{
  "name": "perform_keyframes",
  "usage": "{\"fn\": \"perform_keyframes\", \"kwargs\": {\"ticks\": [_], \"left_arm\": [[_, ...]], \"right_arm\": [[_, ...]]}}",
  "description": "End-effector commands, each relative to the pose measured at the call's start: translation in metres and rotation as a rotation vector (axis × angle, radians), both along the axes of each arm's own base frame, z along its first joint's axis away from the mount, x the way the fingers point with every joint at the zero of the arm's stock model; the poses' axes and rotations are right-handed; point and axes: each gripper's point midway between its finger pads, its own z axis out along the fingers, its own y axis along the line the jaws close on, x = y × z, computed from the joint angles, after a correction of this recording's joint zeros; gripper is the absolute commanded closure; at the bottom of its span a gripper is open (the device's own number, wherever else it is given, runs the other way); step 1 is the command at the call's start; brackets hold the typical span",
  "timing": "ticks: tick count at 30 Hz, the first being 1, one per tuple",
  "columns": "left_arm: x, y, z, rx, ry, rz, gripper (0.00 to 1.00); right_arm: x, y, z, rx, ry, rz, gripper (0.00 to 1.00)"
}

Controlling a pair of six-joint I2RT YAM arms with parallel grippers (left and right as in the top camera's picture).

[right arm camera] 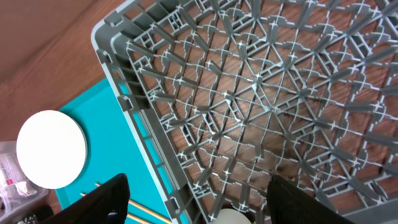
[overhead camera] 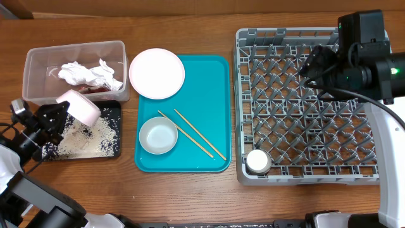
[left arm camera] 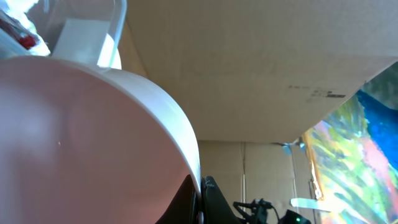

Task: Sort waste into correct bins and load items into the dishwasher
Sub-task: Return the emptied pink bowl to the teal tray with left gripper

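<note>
While the left hand [overhead camera: 58, 114] is clamped shut on the rim of the pink bowl [overhead camera: 80, 106], the bowl is tipped on its side over the far-left part of the black tray [overhead camera: 114, 152]. Rice grains [overhead camera: 95, 136] are scattered across the tray floor. In the left wrist view the bowl's inside fills the lower left of the frame, and the grip is barely visible at the bottom edge.

The clear tub [overhead camera: 38, 63] sits just beyond the black tray. It holds crumpled tissue paper [overhead camera: 85, 74] and a red scrap beneath it, probably the snack wrapper [overhead camera: 95, 90].

The teal tray [overhead camera: 212, 82] is at the centre of the counter [overhead camera: 190, 25]. The pink plate [overhead camera: 157, 73] overlaps its far-left corner. The white bowl [overhead camera: 158, 135] stands upright at near left. Two chopsticks [overhead camera: 196, 136] lie diagonally, side by side, right of that bowl.

The dish rack [overhead camera: 304, 120] is at right, with the white cup [overhead camera: 258, 161] in its near-left corner. The right hand [overhead camera: 314, 64] hangs above the rack's far side, fingers spread apart, gripping nothing.
</note>
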Motion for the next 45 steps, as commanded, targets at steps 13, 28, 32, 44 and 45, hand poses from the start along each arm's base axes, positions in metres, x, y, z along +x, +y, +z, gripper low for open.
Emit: {"fn": "perform_keyframes", "kwargs": {"ticks": [13, 28, 32, 44, 45], "left_arm": [[0.030, -0.059, 0.043, 0.230, -0.087, -0.185, 0.96], [0.072, -0.276, 0.002, 1.257, -0.017, -0.542, 0.96], [0.063, -0.299, -0.029, 1.469, 0.014, -0.619, 0.96], [0.043, -0.349, -0.139, 1.569, 0.110, -0.941, 0.96], [0.044, -0.349, -0.140, 1.574, 0.106, -0.945, 0.96]], "right_arm": [[-0.001, 0.000, 0.003, 0.000, -0.008, 0.010, 0.28], [-0.004, 0.000, 0.001, -0.004, 0.002, 0.014, 0.28], [-0.005, 0.000, 0.001, -0.013, 0.009, 0.030, 0.28], [-0.005, 0.000, 0.001, -0.013, 0.009, 0.029, 0.28], [-0.005, 0.000, 0.001, -0.013, 0.009, 0.029, 0.27]]}}
